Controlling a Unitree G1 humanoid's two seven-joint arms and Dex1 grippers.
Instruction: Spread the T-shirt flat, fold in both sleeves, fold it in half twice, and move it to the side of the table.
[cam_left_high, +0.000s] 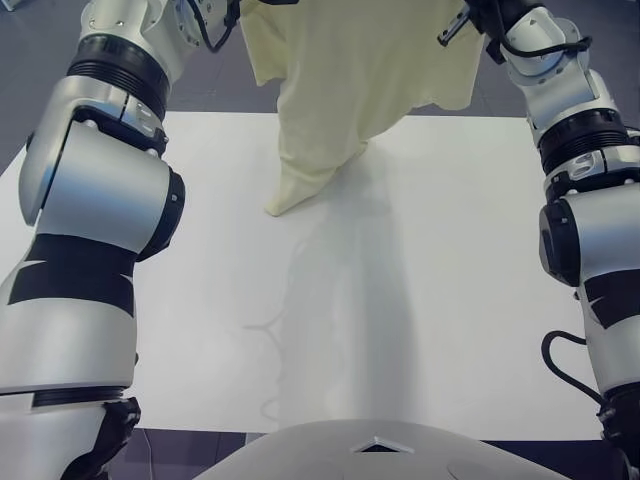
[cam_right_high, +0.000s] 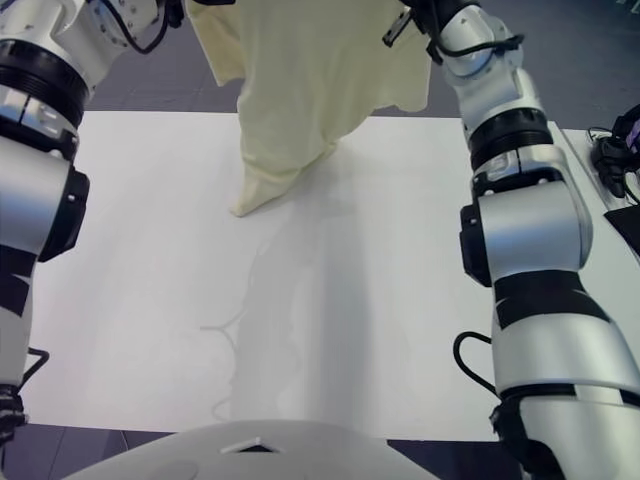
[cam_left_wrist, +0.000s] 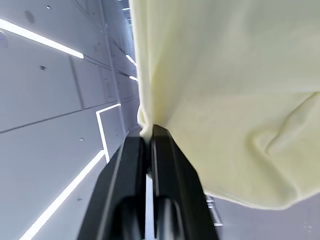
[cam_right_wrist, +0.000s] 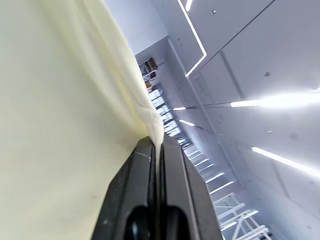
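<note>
The pale yellow T-shirt (cam_left_high: 350, 70) isn't flat at all. It hangs in the top centre of the head-camera picture, strung up between the two arms, and its upper edge runs off the top of the frame. The long axis goes pretty much straight up and down. The cloth is wide at the top and narrows into a bunched tail that points down and a bit toward the lower left. The tip of that tail touches the white table (cam_left_high: 420, 330) in the upper-middle part of the frame. A loose flap on the shirt's right side hangs free, just above the table's far edge.

The left gripper (cam_left_wrist: 145, 142) has its two dark fingers (cam_left_wrist: 131, 167) pressed together, with a fold of the shirt's edge pinched between them. It's the same story with the right gripper (cam_right_wrist: 157, 146), whose fingers (cam_right_wrist: 176, 170) are squeezed tight on a thin ridge of fabric, and the rest of the cloth falls away to one side of it.

The table's cover has a few faint wrinkle lines in the lower middle of the frame. Some dark cables (cam_right_high: 610, 160) sit off the table at the right edge of the right eye view.
</note>
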